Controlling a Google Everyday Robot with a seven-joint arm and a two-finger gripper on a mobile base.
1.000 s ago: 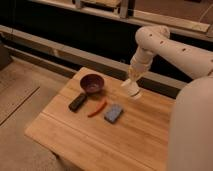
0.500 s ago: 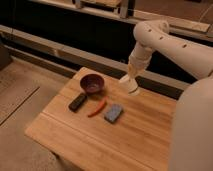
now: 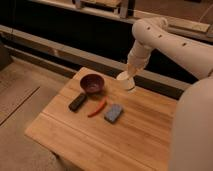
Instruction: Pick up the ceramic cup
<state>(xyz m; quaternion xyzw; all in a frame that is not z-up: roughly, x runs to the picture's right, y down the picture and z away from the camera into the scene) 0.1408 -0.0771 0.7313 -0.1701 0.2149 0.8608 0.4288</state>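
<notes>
The small white ceramic cup [image 3: 125,80] hangs at the end of my white arm, high above the wooden table [image 3: 100,145]. My gripper [image 3: 128,75] comes down from above and is shut on the cup, which mostly hides it. The cup is to the right of the dark reddish-brown bowl [image 3: 92,83] and clear of it.
On the table are a dark oblong object [image 3: 77,102], a red chili pepper [image 3: 97,107] and a blue-grey sponge [image 3: 114,113]. A dark wall with a ledge runs behind the table. My robot body fills the right side.
The arm has risen and shifted slightly left, and the white cup has moved up with it.
</notes>
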